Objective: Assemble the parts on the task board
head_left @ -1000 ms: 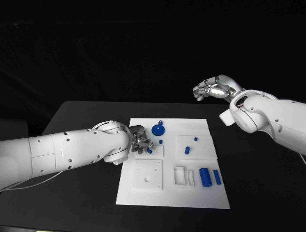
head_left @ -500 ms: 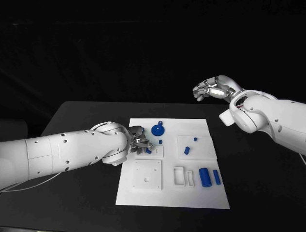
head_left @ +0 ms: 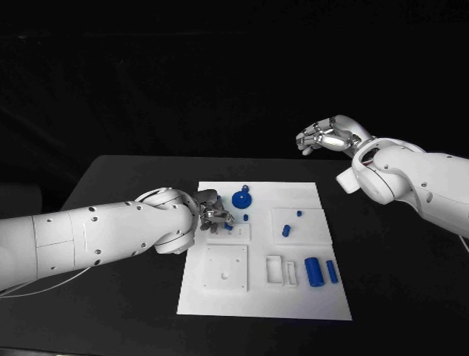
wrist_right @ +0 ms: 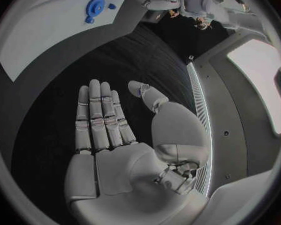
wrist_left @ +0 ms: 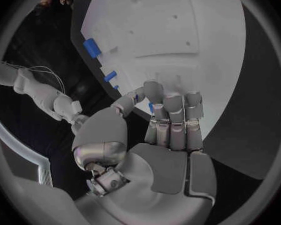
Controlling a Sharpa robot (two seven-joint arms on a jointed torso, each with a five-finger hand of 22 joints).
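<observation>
**Left hand down on the board's left side, right hand idle above the counter**

Left hand (head_left: 214, 216): down at the left part of the task board (head_left: 264, 300), next to the round blue part (head_left: 243, 199). In the left wrist view the fingers (wrist_left: 173, 116) are curled in side by side, with the thumb brought in toward them. A sliver of blue shows at the fingertips there, a small blue part (wrist_left: 151, 107). Cannot tell whether it is pinched or only touched, so the grip state is unclear.

Right hand (head_left: 324, 136): raised above the far right side of the counter (head_left: 127, 178), well apart from the board. In the right wrist view the palm is flat, the fingers (wrist_right: 100, 116) are straight and close together, the thumb is splayed off to the side, and nothing is held.

Task board: white plate in the middle of the black counter, with raised white square tiles and slots on it.
- The round blue part sits near the board's far edge, with a small peg sticking up just behind it.
- Two small blue pegs (head_left: 287, 228) are on the tile in the right middle area.
- Two blue cylinders (head_left: 321, 271) lie side by side near the right near corner, just beside the white slotted pieces.
- A further small blue piece lies just right of the left hand.

No readable writing, labels or brand marks on the board, parts or arms.
</observation>
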